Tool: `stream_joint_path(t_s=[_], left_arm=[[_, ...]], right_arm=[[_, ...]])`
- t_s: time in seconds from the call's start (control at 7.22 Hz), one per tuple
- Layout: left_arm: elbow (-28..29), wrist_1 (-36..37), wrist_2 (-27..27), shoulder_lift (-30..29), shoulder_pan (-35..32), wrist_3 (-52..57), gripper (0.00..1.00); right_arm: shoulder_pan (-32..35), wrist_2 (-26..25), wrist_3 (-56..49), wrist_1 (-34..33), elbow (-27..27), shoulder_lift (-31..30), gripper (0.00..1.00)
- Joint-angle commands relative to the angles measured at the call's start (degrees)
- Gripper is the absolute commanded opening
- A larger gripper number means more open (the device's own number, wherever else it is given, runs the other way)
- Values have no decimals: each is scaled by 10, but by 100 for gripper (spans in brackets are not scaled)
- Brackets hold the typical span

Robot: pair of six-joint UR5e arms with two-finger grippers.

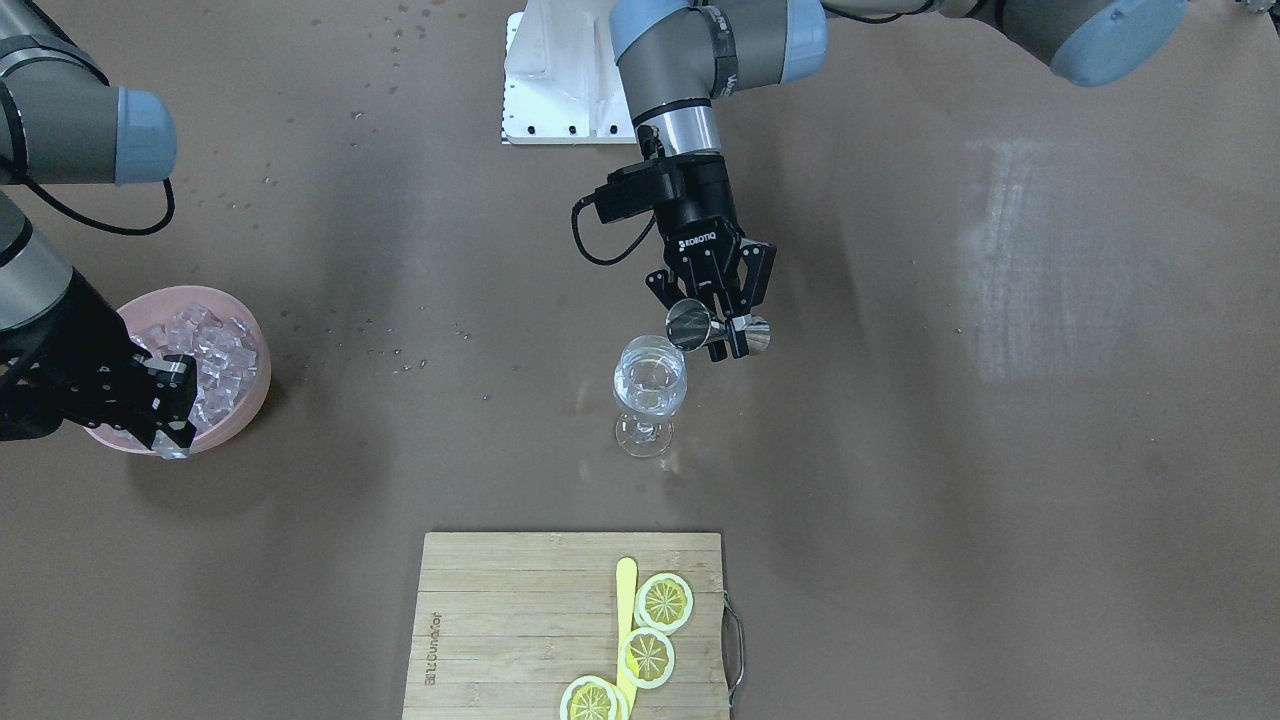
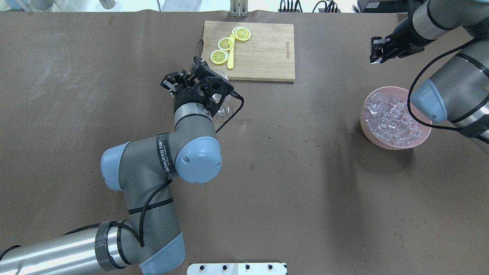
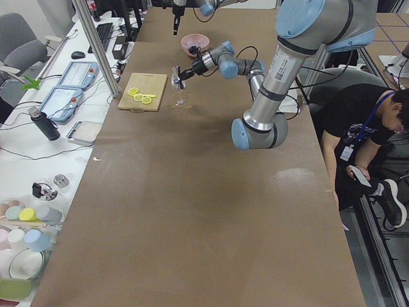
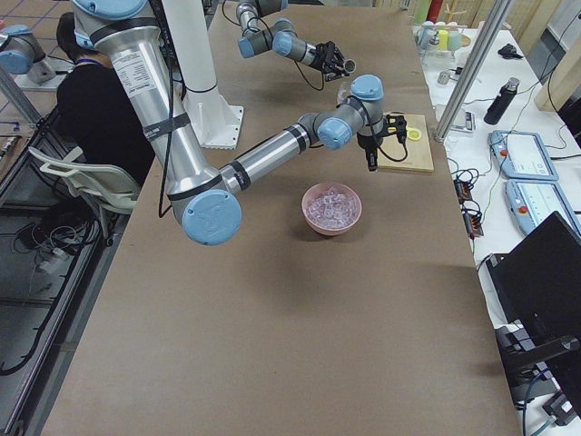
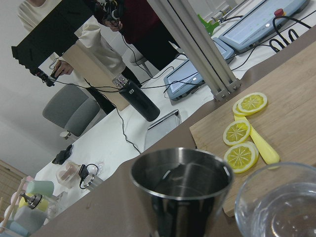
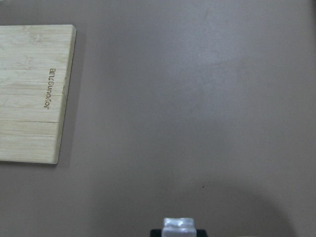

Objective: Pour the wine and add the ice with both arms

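Bowl of ice near my right end of counter. Glass mid-counter, toward far edge, wine inside. Left gripper clamped on jigger, tipped at rim: hold lip over rim, tilt slow. Right gripper raised, pinching cube: carry level, release low over glass.

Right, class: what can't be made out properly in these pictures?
Overhead view: the glass is mostly hidden behind the left gripper.
Right wrist view: the ice cube is cut off by the bottom edge.
Left wrist view: the measuring cup is cut off below; any liquid inside is unclear.
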Motion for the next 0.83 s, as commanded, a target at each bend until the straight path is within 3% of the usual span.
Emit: stream_joint_path(t_s=[0.0, 0.69], left_arm=[[6, 30, 0, -9, 0, 4, 14], [15, 73, 1, -24, 0, 29, 14]], right_arm=[[1, -1, -6, 0, -1, 0, 0], [15, 2, -13, -1, 0, 2, 0]])
